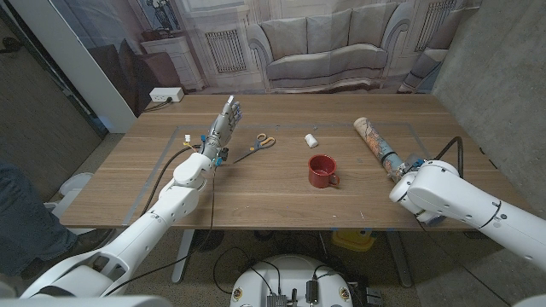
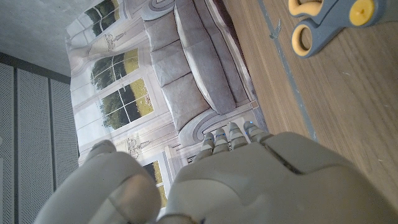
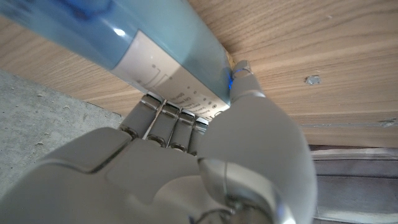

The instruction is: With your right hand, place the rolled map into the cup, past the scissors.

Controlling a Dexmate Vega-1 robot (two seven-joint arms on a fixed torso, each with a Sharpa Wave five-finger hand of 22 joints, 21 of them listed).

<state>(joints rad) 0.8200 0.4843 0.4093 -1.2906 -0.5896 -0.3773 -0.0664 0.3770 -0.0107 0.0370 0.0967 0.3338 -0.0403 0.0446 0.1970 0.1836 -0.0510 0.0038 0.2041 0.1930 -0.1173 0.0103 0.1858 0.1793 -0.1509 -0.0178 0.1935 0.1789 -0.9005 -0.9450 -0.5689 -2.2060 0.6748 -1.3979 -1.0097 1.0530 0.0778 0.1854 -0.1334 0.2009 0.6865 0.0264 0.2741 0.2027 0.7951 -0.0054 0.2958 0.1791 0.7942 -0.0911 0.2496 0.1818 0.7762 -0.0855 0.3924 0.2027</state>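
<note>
Your right hand [image 1: 408, 170] has its fingers wrapped around the near end of the rolled map [image 1: 375, 139], which lies on the table [image 1: 256, 200] right of the red cup [image 1: 322, 170]. The scissors [image 1: 258, 145] lie left of the cup. Your left hand [image 1: 223, 121], fingers extended, grasps nothing beside the scissors.

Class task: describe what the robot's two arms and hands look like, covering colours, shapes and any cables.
Both arms have smooth, rounded white shells. The left hand is grey and slender, with blue parts and a black cable at its wrist. The right hand has light grey segmented fingers; a black cable loops by its wrist.
</note>
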